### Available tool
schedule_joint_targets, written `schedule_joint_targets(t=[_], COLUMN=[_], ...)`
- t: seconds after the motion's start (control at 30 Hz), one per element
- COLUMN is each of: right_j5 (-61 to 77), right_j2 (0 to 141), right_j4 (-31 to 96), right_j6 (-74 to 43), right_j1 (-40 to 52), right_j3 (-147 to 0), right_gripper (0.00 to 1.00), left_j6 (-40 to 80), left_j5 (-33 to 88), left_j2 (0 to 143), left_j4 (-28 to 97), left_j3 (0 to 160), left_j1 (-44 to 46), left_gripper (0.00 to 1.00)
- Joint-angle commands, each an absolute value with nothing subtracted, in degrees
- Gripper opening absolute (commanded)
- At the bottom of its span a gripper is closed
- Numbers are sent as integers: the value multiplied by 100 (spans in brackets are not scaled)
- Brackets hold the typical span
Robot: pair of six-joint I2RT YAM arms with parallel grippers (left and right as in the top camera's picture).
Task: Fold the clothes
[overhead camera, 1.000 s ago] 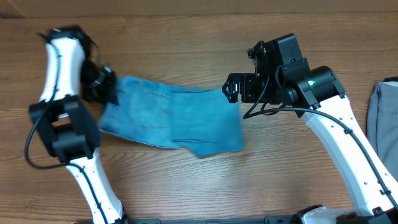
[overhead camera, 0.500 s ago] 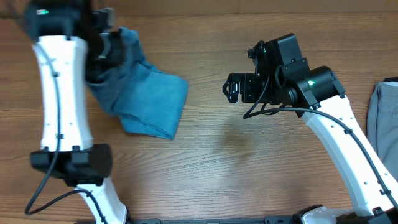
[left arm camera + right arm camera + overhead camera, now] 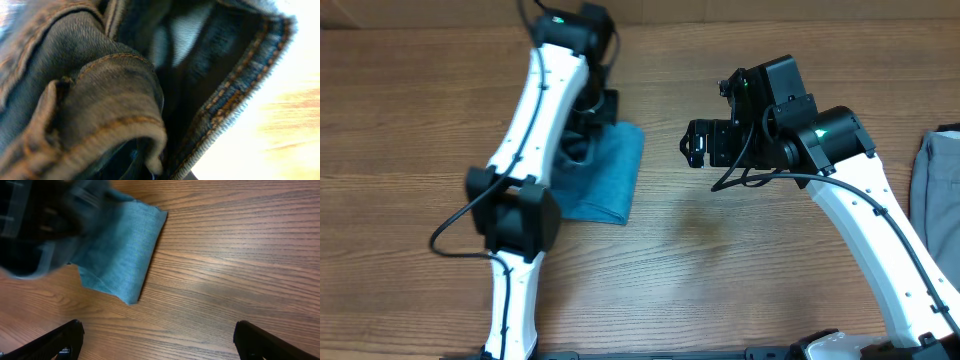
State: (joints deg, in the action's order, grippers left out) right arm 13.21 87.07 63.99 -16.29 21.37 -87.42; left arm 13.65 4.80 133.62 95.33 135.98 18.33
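The clothes, light blue denim jeans [image 3: 613,183], lie doubled into a narrow folded bundle left of the table's middle. My left gripper [image 3: 587,133] is at the bundle's far end, shut on the denim. In the left wrist view the stitched denim [image 3: 100,85] fills most of the frame and hides the fingers. My right gripper [image 3: 694,145] hovers to the right of the jeans, apart from them, open with nothing between its fingers [image 3: 60,340]. The right wrist view shows the folded jeans [image 3: 125,250] lying ahead on the wood, with the blurred left arm [image 3: 40,225] over them.
A plain grey garment [image 3: 935,190] lies at the table's right edge, beyond the right arm. The left arm stretches diagonally from the near edge up over the jeans. Bare wooden table [image 3: 720,270] lies between the two arms.
My left gripper swung from the far left towards the middle, carrying the jeans' end over, so the spread jeans are now doubled up. The right arm has not moved.
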Motion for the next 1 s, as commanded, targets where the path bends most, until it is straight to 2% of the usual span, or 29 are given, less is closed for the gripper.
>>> schedule_joint_targets(t=[0.0,0.07,0.1,0.17,0.23,0.3,0.33,0.37,0.4,0.63,0.7,0.77,0.8,0.9,0.97], right_j5=[1271,1227,1201,1201,1201,1201,1201,1201,1201,1208,1356,1680,1822,1896,1927], right_j2=[8552,8552,8552,8552,8552,8552,8552,8552,8552,8576,8584,8589,8589,8597,8600], right_j4=[6377,6379,6383,6386,6383,6379,6379,6377,6377,6322,6208,5994,5843,5529,5441], right_j6=[-1603,-1603,-1603,-1603,-1603,-1603,-1605,-1603,-1605,-1645,-1645,-1643,-1643,-1649,-1671], right_j1=[2112,2112,2112,2112,2112,2112,2112,2112,2112,2112,2115,2137,2163,2231,2244], right_j3=[-8816,-8816,-8816,-8816,-8816,-8816,-8816,-8816,-8816,-8809,-8809,-8790,-8757,-8694,-8694], right_gripper=[100,100,100,100,100,100,100,100,100,100,96,86,84,86,87], left_j6=[1542,1594,1608,1636,1634,1627,1608,1559,1540,1406,1330,1273,1260,1229,998], left_j5=[1391,1466,1463,1452,1466,1485,1584,1745,1865,2469,2508,2508,2512,2705,2740], left_j2=[13662,13775,13837,13861,13850,13808,13760,13699,13625,12864,12562,12274,12132,11751,11583], left_j4=[9509,9531,9557,9598,9642,9686,9686,9684,9686,9682,9684,9679,9664,9581,9583], left_j3=[13579,13579,13579,13579,13585,13598,13598,13603,13616,13679,13679,13679,13679,13679,13679], left_j1=[2112,2241,2311,2375,2401,2388,2359,2314,2250,1577,1291,991,832,390,222], left_gripper=[7,10,21,36,48,87,91,92,100,98,90,81,75,71,52])
